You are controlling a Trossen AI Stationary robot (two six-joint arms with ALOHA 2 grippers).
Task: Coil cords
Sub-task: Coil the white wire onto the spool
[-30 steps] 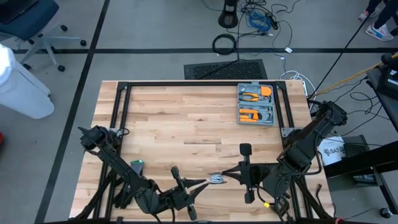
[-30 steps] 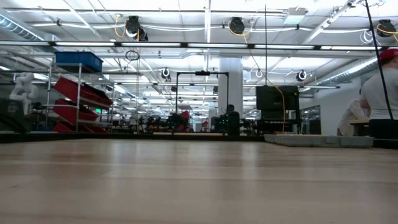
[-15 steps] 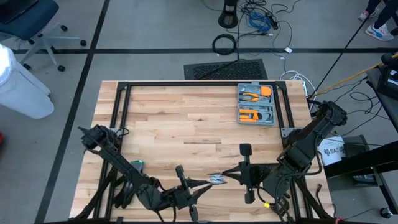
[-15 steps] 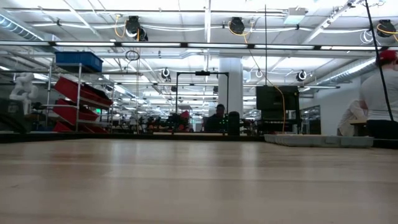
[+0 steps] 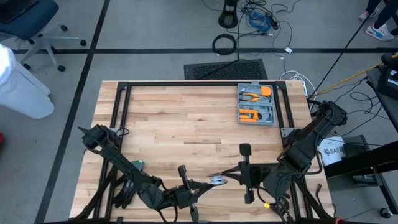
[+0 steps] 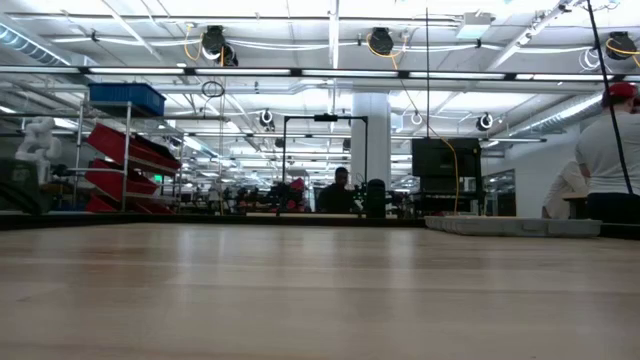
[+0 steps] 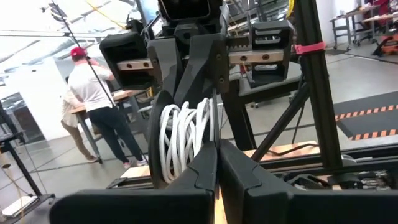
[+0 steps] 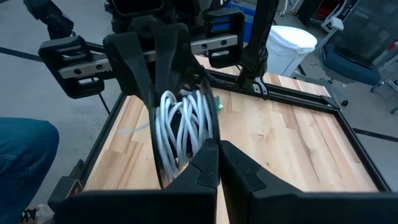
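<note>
1. Left gripper (image 5: 209, 182) was at the near table edge, fingers pinched together on the cords (image 5: 217, 179), tips pointing toward the right arm.
2. Right gripper (image 5: 225, 175) met it head-on from the other side, fingers also pressed together on the same bundle.
3. Cords were a small coil of white loops, held off the wood between the two grippers, near the front middle of the table (image 5: 186, 118).
4. Left wrist view: white loops (image 7: 185, 130) sat just past the closed fingers (image 7: 202, 168), with the right gripper behind them.
5. Right wrist view: same loops (image 8: 183, 127) beyond the closed fingers (image 8: 205, 165), left gripper behind.
6. Grey tool case (image 5: 256, 104) with orange-handled tools lay at the far right of the table, well apart from the grippers.
7. Small green item (image 5: 137, 163) was beside the left arm; could not tell what it was.
8. Low view showed the tabletop (image 6: 320, 290), the grey tool case, shelves and people behind, including a person (image 6: 604, 150) in a red cap at the right edge.
9. Same kind of figure, red cap and white shirt (image 7: 93, 106), stood in the left wrist view's background.
</note>
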